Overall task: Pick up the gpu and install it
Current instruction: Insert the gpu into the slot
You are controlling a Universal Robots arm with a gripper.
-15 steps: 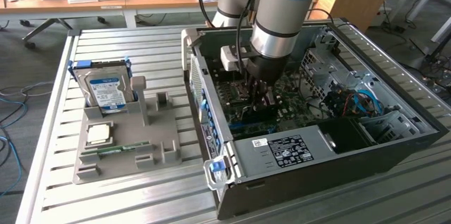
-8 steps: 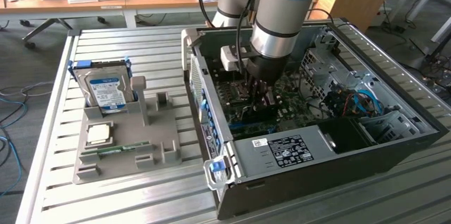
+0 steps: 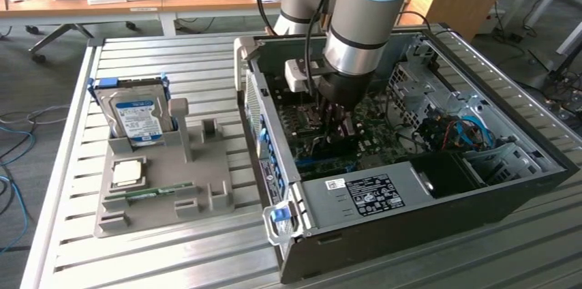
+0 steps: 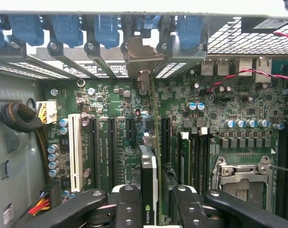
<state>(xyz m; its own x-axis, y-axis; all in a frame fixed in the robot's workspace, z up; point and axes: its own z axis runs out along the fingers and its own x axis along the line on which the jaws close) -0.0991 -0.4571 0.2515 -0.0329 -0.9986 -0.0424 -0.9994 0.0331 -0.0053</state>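
Note:
The gpu (image 4: 148, 176) stands on edge over the green motherboard (image 4: 110, 99), seen as a thin dark strip with a small green logo. Its silver bracket (image 4: 143, 58) reaches the case's rear slot openings, under the blue clips. My gripper (image 4: 155, 211) is shut on the card's near end, one black finger (image 4: 127, 209) on each side. In the exterior view my gripper (image 3: 334, 122) is deep inside the open computer case (image 3: 409, 227), low over the board. I cannot tell whether the card's edge sits in a slot.
Black expansion slots (image 4: 110, 147) and a white slot (image 4: 75, 152) lie beside the card; a CPU socket (image 4: 241, 178) is on the other side. Outside the case, a grey holder (image 3: 163, 215) carries a hard drive (image 3: 136, 115), a CPU (image 3: 127, 172) and a RAM stick (image 3: 150, 193).

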